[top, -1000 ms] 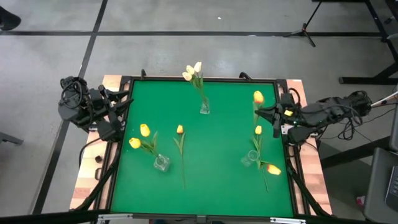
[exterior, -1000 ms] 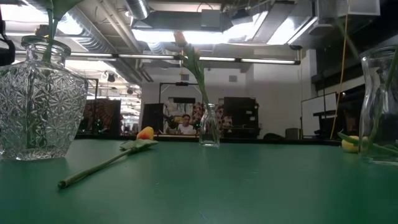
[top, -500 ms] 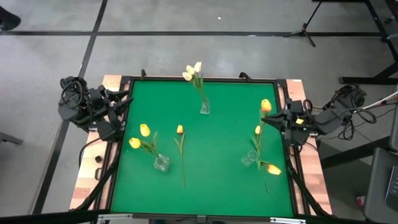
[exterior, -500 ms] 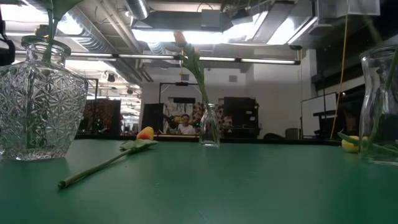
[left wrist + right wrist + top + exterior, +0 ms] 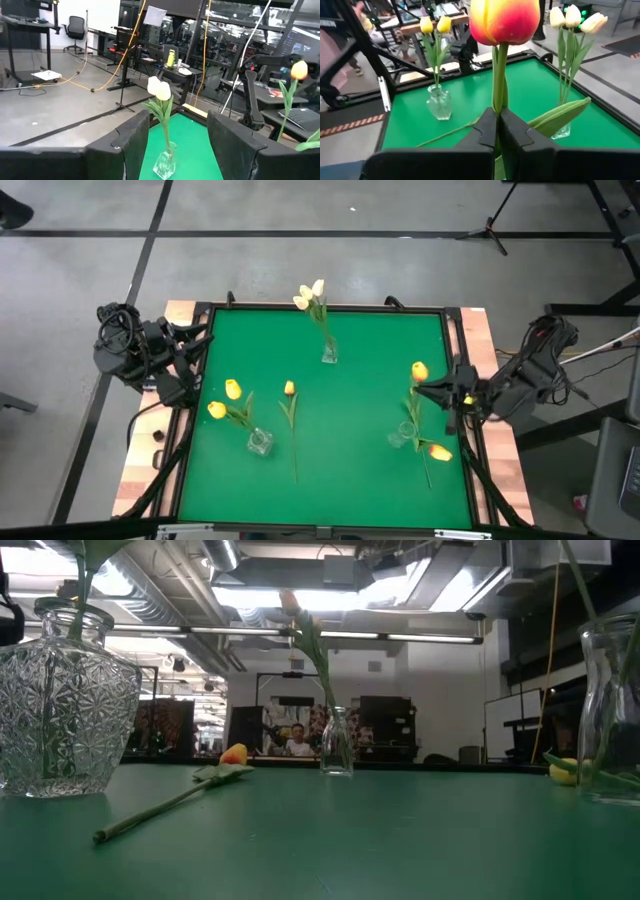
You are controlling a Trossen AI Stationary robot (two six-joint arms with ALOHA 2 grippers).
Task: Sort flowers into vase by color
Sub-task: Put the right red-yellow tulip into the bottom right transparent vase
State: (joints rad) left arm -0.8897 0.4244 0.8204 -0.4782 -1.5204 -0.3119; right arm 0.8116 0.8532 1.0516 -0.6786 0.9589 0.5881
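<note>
My right gripper [image 5: 424,390] stands over the table's right edge, shut on an orange-red and yellow tulip [image 5: 504,19] whose head [image 5: 419,370] rises above the fingers. Just nearer stands a glass vase [image 5: 404,436] holding one flower [image 5: 415,389]. Another flower [image 5: 437,451] lies on the table beside that vase. A loose yellow flower [image 5: 290,420] lies near the middle. The left vase [image 5: 260,442] holds two yellow tulips [image 5: 232,389]. The far vase [image 5: 329,353] holds white tulips [image 5: 312,292]. My left gripper [image 5: 179,150] waits open at the table's left edge. My right gripper pinches the tulip's green stem [image 5: 498,102] between its two fingers, a little below the head. The fingers reach in about level from the table's right side and lie across the stem. The flower stands upright and its lower stem reaches down into the right vase's mouth.
The green mat [image 5: 350,480] has a raised dark frame around it. Cables hang off both arms beyond the table's sides. A leaf [image 5: 560,117] of the held tulip sticks out sideways. In the low view the patterned left vase [image 5: 65,705] stands close.
My right gripper has swung along the table's right edge toward the near edge and a little down, carrying the tulip upright. It now stands close to the right vase. Its fingers have stayed shut on the stem.
</note>
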